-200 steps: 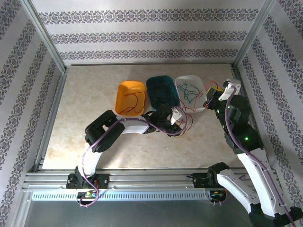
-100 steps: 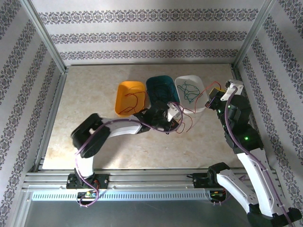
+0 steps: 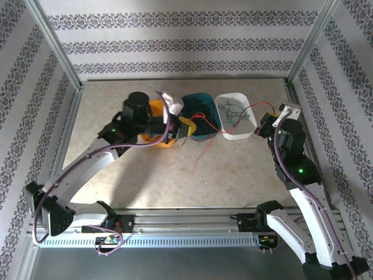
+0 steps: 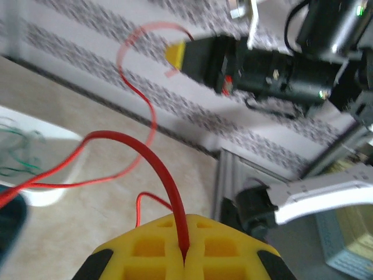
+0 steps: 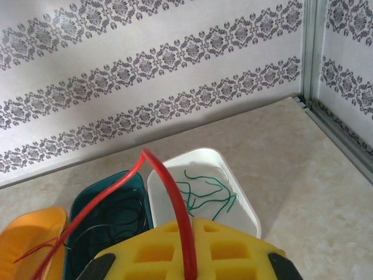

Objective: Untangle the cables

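- orange plastic tub point(image 5: 35, 219) left, teal plastic tub point(image 3: 201, 95) middle, white plastic tub point(image 3: 236, 136) right, in one row;
- thin green wires point(image 3: 233, 114) inside the white tub;
- thin red cable point(image 5: 175, 198) strung above the teal and white tubs

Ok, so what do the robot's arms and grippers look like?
Both the left arm and right arm have white shells with black joints, a thick purple cable running along each, and small green lights. The left gripper and right gripper have yellow fingers moulded with square pockets, on black bases.

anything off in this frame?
Nothing spilled or damaged. One red cable is strung between the left gripper and right gripper, crossing above the teal bin and white bin; a loose end hangs toward the table.
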